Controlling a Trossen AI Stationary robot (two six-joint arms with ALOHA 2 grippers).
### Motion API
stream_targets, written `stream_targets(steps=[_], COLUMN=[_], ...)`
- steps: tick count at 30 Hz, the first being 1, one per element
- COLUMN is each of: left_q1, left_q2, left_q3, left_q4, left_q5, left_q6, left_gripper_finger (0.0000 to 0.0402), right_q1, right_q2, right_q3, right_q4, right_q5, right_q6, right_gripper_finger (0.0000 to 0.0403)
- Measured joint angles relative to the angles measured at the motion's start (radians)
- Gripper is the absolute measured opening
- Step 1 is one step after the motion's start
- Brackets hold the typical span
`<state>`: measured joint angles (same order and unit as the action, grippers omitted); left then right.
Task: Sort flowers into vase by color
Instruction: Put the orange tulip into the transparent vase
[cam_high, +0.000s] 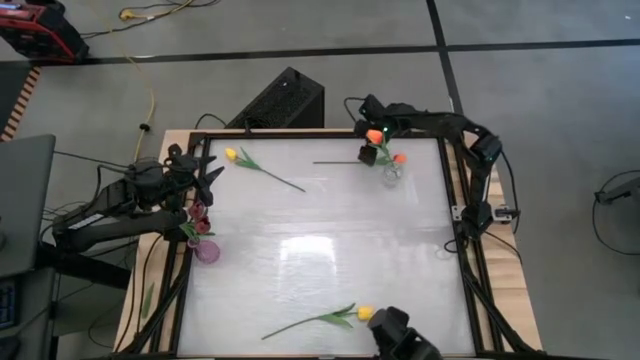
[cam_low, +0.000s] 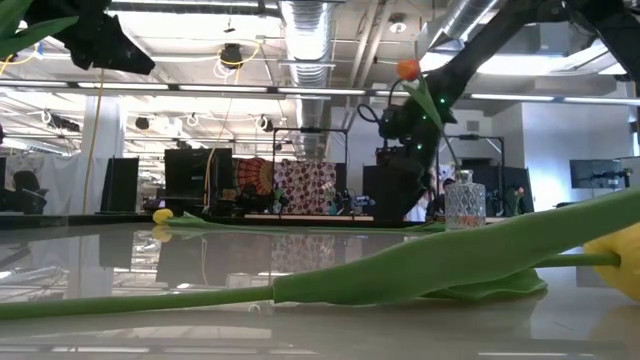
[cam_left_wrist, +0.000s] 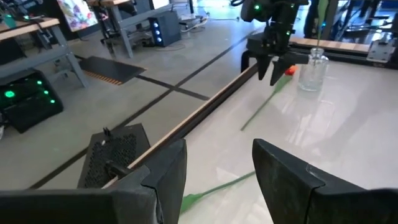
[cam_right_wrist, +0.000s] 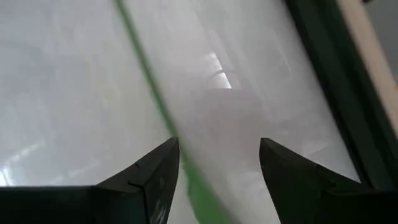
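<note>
A clear glass vase (cam_high: 391, 172) holding an orange tulip (cam_high: 399, 158) stands at the table's (cam_high: 320, 250) far right corner; a pink vase (cam_high: 206, 249) with dark red tulips sits at the left edge beside my left gripper (cam_high: 205, 180), fingers spread, empty; my right gripper (cam_high: 371, 135), fingers apart, hovers beside the clear vase with another orange tulip (cam_high: 374, 136) below its fingers, stem lying flat; two yellow tulips (cam_high: 262, 169) lie flat, stems slanting across the table.

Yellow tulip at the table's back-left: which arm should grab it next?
Left, probably. The left gripper hangs open just beside that yellow tulip; the right gripper sits open over the orange tulip beside the clear vase across the table.
</note>
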<state>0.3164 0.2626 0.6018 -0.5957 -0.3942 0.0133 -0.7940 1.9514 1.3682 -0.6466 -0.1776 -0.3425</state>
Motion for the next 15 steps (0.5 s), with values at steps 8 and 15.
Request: stream_targets(steps=[8,15], left_q1=[0.0,0.0], left_q2=[0.0,0.0], left_q3=[0.0,0.0], left_q4=[0.001,0.002], left_q5=[0.043,0.05], left_q6=[0.001,-0.009], left_gripper_finger=[0.0174,0.0174], right_q1=[0.051,0.038], right_q2=[0.005,0.062], right_q3=[-0.001,-0.003], right_q4=[-0.014,-0.019], right_q5=[-0.002,0.026], right_q6=[-0.075,-0.121], right_gripper_finger=[0.0249,0.0234])
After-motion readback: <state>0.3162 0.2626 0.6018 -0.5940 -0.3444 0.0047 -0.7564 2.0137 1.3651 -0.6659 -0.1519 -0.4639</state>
